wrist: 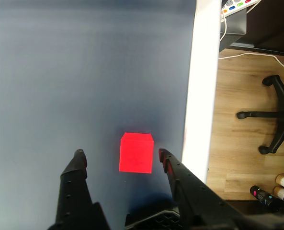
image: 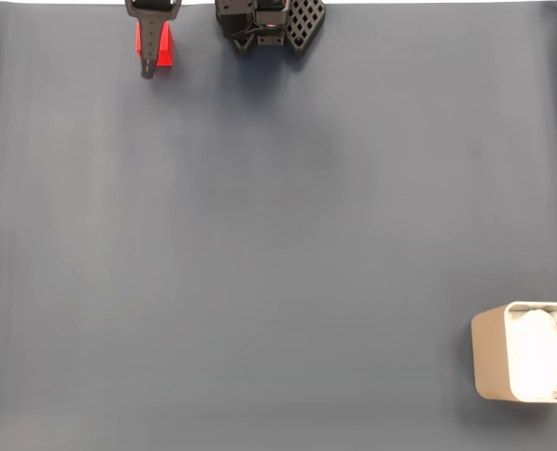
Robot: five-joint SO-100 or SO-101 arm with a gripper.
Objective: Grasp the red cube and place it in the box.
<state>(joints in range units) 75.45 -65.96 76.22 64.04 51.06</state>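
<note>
The red cube (image: 165,47) lies on the dark blue-grey table near its top edge in the fixed view. In the wrist view the red cube (wrist: 136,153) sits between the two black fingers, closer to the right one and touching neither. My gripper (wrist: 120,154) is open, with the cube's left edge near the middle of its gap. The fixed view shows the gripper (image: 156,58) over the cube, one black finger (image: 147,66) reaching down past its left side. The box (image: 489,362), pale beige with white padding inside, stands far off at the bottom right corner.
The arm's black base (image: 269,23) sits at the top edge, right of the cube. In the wrist view the table's white edge (wrist: 199,96) runs just right of the cube, with wooden floor and an office chair base (wrist: 276,115) beyond it.
</note>
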